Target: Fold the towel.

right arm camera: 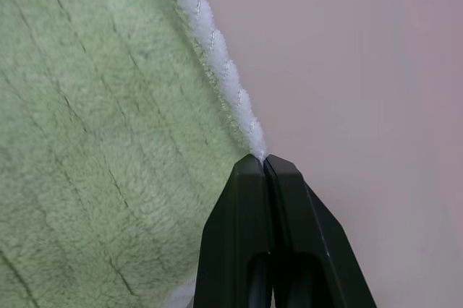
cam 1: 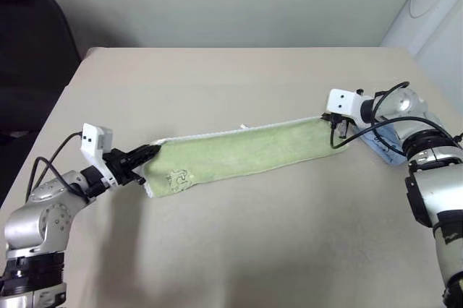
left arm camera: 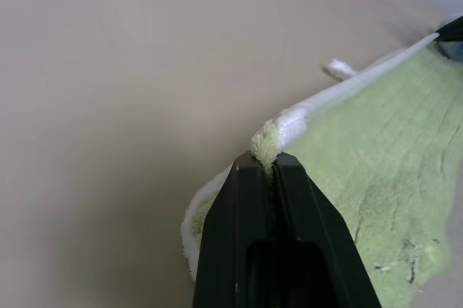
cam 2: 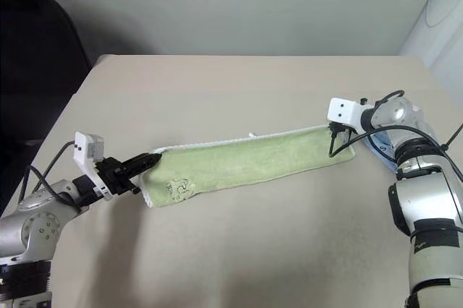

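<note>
The light green terry towel with white stitched edging (cam 1: 242, 150) lies stretched in a long strip across the beige worktop (cam 1: 217, 84). The left end effector (cam 1: 150, 153) and right end effector (cam 2: 334, 134) each pinch an end corner. It looks ready for folding: one end should travel over to meet the other.

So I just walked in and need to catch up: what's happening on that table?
The robot is working on folding a light green towel. Its left gripper is shut on one end, near the logo, and its right gripper is shut on the far end's white edging. The towel lies stretched long across the table.
</note>
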Robot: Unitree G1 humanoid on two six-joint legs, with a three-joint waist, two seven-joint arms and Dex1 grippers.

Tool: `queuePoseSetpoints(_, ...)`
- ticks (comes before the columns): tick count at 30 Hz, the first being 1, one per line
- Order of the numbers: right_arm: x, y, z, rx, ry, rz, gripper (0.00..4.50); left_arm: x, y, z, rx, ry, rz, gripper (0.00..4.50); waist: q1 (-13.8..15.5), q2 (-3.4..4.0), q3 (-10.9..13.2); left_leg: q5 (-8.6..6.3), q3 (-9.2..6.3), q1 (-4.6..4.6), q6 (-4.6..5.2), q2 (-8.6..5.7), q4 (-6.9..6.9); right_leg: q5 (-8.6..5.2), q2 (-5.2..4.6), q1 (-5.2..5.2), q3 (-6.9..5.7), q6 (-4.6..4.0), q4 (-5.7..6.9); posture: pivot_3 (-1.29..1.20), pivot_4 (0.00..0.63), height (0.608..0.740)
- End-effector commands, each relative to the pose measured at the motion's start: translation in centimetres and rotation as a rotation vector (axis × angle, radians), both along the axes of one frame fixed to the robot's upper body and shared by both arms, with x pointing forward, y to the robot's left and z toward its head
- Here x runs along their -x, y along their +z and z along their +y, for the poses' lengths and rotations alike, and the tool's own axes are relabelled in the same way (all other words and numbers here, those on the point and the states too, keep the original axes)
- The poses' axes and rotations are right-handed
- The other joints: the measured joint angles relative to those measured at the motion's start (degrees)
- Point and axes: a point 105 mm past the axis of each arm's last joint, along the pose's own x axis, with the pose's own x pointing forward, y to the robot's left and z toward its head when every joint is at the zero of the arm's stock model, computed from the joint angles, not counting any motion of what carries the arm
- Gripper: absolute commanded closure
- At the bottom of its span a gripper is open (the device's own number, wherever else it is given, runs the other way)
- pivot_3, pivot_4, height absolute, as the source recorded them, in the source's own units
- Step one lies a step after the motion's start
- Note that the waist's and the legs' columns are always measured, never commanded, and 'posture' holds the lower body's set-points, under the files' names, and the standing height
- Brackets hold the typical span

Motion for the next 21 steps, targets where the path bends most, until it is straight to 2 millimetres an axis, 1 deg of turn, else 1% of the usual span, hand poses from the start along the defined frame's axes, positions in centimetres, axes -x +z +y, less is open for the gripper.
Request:
queuePoseSetpoints(1, -0.6, 1.7, -0.2, -0.019, -0.032, -0.060, 4.50, 0.0, -0.4, -0.2, -0.017, -0.020, 0.001, 3.99, -0.18, 0.00, 0.00, 0.02, 0.00, 0.00, -0.03, 0.01, -0.01, 0.00, 0.00, -0.01, 0.00, 0.00, 0.01, 0.00, 0.150, 0.740)
queuePoseSetpoints(3, -0.5, 1.4, -0.4, -0.010, -0.036, -0.050, 4.08, 0.1, -0.7, -0.4, -0.015, -0.036, 0.015, 3.50, -0.25, 0.00, 0.00, 0.06, 0.00, 0.00, -0.10, 0.03, -0.02, 0.03, 0.01, -0.06, 0.00, -0.05, 0.04, 0.00, 0.150, 0.740)
queuePoseSetpoints(4, -0.4, 1.3, -0.5, -0.005, -0.035, -0.044, 3.85, 0.1, -0.7, -0.5, -0.014, -0.040, 0.017, 3.12, -0.27, 0.00, 0.00, 0.09, 0.00, 0.00, -0.12, 0.03, -0.03, 0.04, 0.01, -0.07, 0.00, -0.07, 0.05, 0.00, 0.150, 0.740)
queuePoseSetpoints(6, -0.3, 1.2, -0.9, -0.006, -0.035, -0.045, 3.14, 0.1, -0.8, -0.1, -0.003, -0.021, 0.017, 2.35, -0.31, 0.00, 0.00, 0.14, 0.00, 0.02, -0.15, 0.04, -0.02, 0.06, 0.01, -0.11, -0.01, -0.11, 0.04, 0.00, 0.150, 0.740)
queuePoseSetpoints(7, -0.2, 1.2, -1.0, -0.009, -0.036, -0.049, 2.84, 0.0, -0.8, 0.1, 0.004, -0.009, 0.016, 2.05, -0.32, 0.00, 0.00, 0.17, 0.00, 0.03, -0.17, 0.04, -0.02, 0.07, 0.01, -0.14, -0.01, -0.12, 0.04, 0.00, 0.150, 0.740)
queuePoseSetpoints(8, -0.2, 1.4, -1.1, -0.017, -0.037, -0.060, 2.45, 0.0, -0.9, 0.4, 0.006, 0.007, 0.016, 1.64, -0.32, 0.00, 0.00, 0.20, 0.00, 0.03, -0.19, 0.04, -0.02, 0.08, 0.01, -0.17, -0.01, -0.14, 0.04, 0.00, 0.150, 0.740)
queuePoseSetpoints(11, -0.1, 1.9, -1.5, -0.045, -0.043, -0.086, 1.43, 0.2, -1.3, 1.0, 0.000, 0.033, 0.025, 0.61, -0.40, 0.00, 0.00, 0.24, 0.00, 0.05, -0.23, 0.05, -0.03, 0.10, 0.01, -0.20, -0.01, -0.18, 0.10, 0.00, 0.150, 0.740)
queuePoseSetpoints(12, -0.1, 2.2, -1.8, -0.058, -0.048, -0.105, 1.03, 0.2, -1.5, 1.2, -0.012, 0.045, 0.024, 0.17, -0.43, 0.00, 0.00, 0.24, 0.01, 0.04, -0.23, 0.05, -0.04, 0.11, 0.01, -0.20, -0.01, -0.19, 0.10, 0.00, 0.150, 0.740)
queuePoseSetpoints(13, -0.1, 2.4, -1.9, -0.068, -0.050, -0.118, 0.72, 0.3, -1.5, 1.3, -0.021, 0.053, 0.023, 0.00, -0.44, 0.00, 0.00, 0.24, 0.01, 0.04, -0.23, 0.05, -0.05, 0.11, 0.01, -0.20, -0.01, -0.19, 0.11, 0.00, 0.150, 0.740)
queuePoseSetpoints(15, -0.2, 3.7, -2.4, -0.111, -0.068, -0.194, 0.03, 0.5, -1.3, 1.8, -0.017, 0.081, 0.002, 0.00, -0.45, 0.00, 0.00, 0.24, 0.01, 0.04, -0.23, 0.06, -0.10, 0.11, 0.01, -0.20, -0.01, -0.19, 0.13, 0.00, 0.150, 0.740)
queuePoseSetpoints(16, -0.2, 4.3, -2.5, -0.136, -0.074, -0.219, 0.03, 0.7, -1.0, 2.1, -0.010, 0.095, -0.015, 0.00, -0.45, 0.00, 0.00, 0.24, 0.01, 0.02, -0.23, 0.06, -0.13, 0.11, 0.01, -0.20, -0.01, -0.19, 0.14, 0.00, 0.150, 0.740)
queuePoseSetpoints(18, 0.2, 5.7, -3.0, -0.307, -0.100, -0.228, 0.03, 0.9, 0.4, 3.3, 0.000, 0.162, -0.078, 0.00, -0.49, 0.00, 0.00, 0.25, 0.02, 0.02, -0.24, 0.06, -0.21, 0.11, 0.01, -0.21, -0.01, -0.19, 0.16, 0.00, 0.150, 0.740)
queuePoseSetpoints(20, 1.2, 6.2, -3.7, -0.463, -0.112, -0.200, 0.03, 1.6, 1.6, 4.4, -0.034, 0.222, -0.145, 0.00, -0.54, -0.04, -0.02, 0.26, 0.03, 0.00, -0.26, 0.08, -0.29, 0.11, 0.03, -0.22, -0.01, -0.20, 0.15, 0.00, 0.150, 0.740)
queuePoseSetpoints(21, 1.9, 6.0, -3.9, -0.544, -0.123, -0.159, 0.03, 2.1, 2.2, 4.6, -0.051, 0.236, -0.177, 0.00, -0.45, -0.09, -0.05, 0.27, 0.03, 0.01, -0.27, 0.09, -0.32, 0.12, 0.05, -0.19, -0.01, -0.20, 0.10, 0.00, 0.150, 0.740)
